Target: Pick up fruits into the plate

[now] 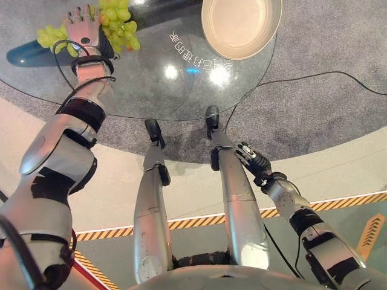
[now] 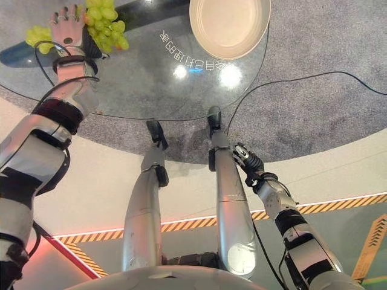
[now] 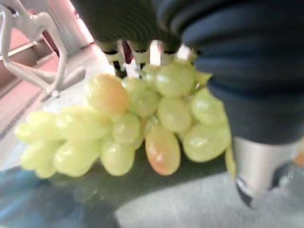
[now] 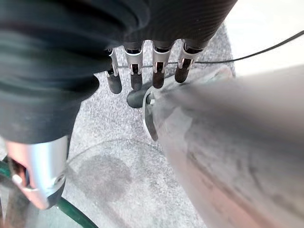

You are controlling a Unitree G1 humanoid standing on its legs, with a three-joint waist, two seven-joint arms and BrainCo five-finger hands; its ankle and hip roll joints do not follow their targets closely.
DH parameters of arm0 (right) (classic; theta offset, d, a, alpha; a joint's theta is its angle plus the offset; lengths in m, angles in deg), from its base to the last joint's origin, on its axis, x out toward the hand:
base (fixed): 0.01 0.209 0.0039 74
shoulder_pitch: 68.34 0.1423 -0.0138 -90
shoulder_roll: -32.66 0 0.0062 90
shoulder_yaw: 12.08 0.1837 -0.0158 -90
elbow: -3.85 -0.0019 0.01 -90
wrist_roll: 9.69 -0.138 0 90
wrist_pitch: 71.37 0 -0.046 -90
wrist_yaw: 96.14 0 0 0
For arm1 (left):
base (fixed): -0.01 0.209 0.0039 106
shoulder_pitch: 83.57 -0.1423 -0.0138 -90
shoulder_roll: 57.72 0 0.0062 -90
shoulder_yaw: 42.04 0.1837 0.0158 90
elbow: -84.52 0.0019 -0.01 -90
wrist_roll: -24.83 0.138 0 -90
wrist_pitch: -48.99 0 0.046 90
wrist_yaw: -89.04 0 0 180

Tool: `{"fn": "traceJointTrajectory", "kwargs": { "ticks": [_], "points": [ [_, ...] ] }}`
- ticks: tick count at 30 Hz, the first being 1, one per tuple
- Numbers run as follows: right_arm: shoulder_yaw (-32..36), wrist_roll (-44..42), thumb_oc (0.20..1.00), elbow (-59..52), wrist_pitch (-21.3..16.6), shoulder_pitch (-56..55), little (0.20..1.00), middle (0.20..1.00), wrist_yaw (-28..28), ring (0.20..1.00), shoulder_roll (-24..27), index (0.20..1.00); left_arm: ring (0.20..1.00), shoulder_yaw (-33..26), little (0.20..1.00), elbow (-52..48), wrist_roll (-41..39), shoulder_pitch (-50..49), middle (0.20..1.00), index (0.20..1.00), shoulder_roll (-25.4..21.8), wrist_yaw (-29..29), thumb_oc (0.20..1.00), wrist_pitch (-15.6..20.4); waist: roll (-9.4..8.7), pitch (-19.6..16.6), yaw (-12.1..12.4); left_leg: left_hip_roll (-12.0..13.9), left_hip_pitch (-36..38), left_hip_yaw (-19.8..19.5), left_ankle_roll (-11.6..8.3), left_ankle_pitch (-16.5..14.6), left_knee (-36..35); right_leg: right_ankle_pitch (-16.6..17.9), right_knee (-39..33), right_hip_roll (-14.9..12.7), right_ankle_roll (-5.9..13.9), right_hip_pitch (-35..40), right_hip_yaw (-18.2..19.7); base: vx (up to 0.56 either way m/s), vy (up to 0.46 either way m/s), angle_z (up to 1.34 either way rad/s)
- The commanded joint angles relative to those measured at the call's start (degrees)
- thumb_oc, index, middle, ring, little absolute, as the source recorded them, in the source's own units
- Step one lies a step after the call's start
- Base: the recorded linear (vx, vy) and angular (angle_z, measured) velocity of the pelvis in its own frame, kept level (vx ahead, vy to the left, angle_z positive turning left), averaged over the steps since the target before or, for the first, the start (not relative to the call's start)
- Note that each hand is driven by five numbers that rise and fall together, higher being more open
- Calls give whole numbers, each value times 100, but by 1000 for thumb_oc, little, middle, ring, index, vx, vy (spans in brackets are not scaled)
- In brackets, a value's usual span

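1. My left hand (image 1: 83,29) lies on top of the bunch of green grapes (image 1: 118,24) at the far left of the round glass table (image 1: 151,90). From above, the fingers look spread over the fruit. In the left wrist view the grapes (image 3: 142,123) sit right under the fingers (image 3: 154,52) with the thumb (image 3: 256,166) beside them. The fingers are open, not closed round the bunch.

2. I judge the hand is placed there to gather the bunch from above, since grapes hang loosely and need the whole cluster cupped.

3. The grapes rest on the glass, not yet in the plate (image 1: 242,27). The plate stands well apart from them, across the table to my right, so a sideways carry is still to come.

4. The grapes are smooth, oval and pale yellow-green, and a few are tinged orange. The plate is a shallow, round, cream dish with a raised rim. The tabletop is clear and glossy, reflecting lamps, with grey carpet (image 1: 338,48) visible under and around it.

5. My right hand (image 1: 253,159) hangs low beside the table's edge, fingers (image 4: 135,78) relaxed and holding nothing.
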Motion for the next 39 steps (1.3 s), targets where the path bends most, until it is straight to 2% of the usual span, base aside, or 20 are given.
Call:
{"fn": "traceJointTrajectory", "kwargs": {
  "ticks": [1,6,7,18,31,36,37,38,39],
  "points": [
    [-213,-156,1000,-299,-80,-264,1000,1000,106,1000,-106,1000,1000,-52,1000,679,-330,-147,1000,1000,-79,-189,1000,-249,-168,-54,-75,-378,-221,-97,188,-617,734,576,-631,416,268,163,241,0,0,0],
    [-233,-235,1000,-375,-105,-310,1000,1000,87,1000,-95,1000,1000,-136,1000,802,-305,-76,1000,1000,-168,-152,1000,-339,-194,-54,-61,-399,-255,-117,193,-624,713,574,-647,415,279,138,227,0,0,0],
    [-227,-311,1000,-419,-106,-311,1000,1000,59,1000,-87,1000,200,-125,200,835,-206,-96,200,200,-191,82,200,-346,-197,-54,-51,-425,-295,-138,193,-625,719,597,-644,417,280,93,224,0,0,0],
    [-212,-442,1000,-524,-97,-335,1000,1000,134,1000,-61,1000,200,49,200,777,126,-80,200,200,-152,526,200,-204,-196,-54,-84,-472,-248,-128,213,-636,655,641,-688,432,291,92,242,0,0,0],
    [-144,-420,1000,-533,-182,-441,1000,1000,206,1000,-52,1000,200,-54,200,466,-56,-302,200,200,-153,370,200,93,-95,-54,8,-511,114,-119,245,-575,478,602,-708,432,275,404,162,0,0,0],
    [-96,-332,1000,-586,-283,-501,1000,1000,235,1000,-107,1000,200,-349,200,171,-730,-575,200,200,-151,75,200,620,-14,-54,100,-509,580,-144,266,-530,234,554,-809,389,285,829,111,-6,0,0],
    [-96,-332,1000,-586,-283,-501,1000,1000,235,1000,-107,1000,200,-349,200,171,-730,-575,200,200,-151,75,200,620,-14,-54,100,-509,580,-144,266,-530,234,554,-809,389,285,829,111,0,0,0],
    [-90,-308,1000,-597,-323,-515,1000,1000,258,1000,-116,1000,200,-428,200,112,-915,-623,200,200,-148,38,200,789,2,-54,118,-500,707,-144,273,-522,170,535,-830,379,289,937,101,0,0,0],
    [-78,-256,1000,-693,-388,-559,1000,1000,255,1000,-140,1000,200,-606,200,-57,-1266,-736,200,200,-147,-52,200,1135,30,-54,160,-487,953,-149,273,-510,56,507,-880,344,303,1159,66,-26,-12,3]
  ]
}}
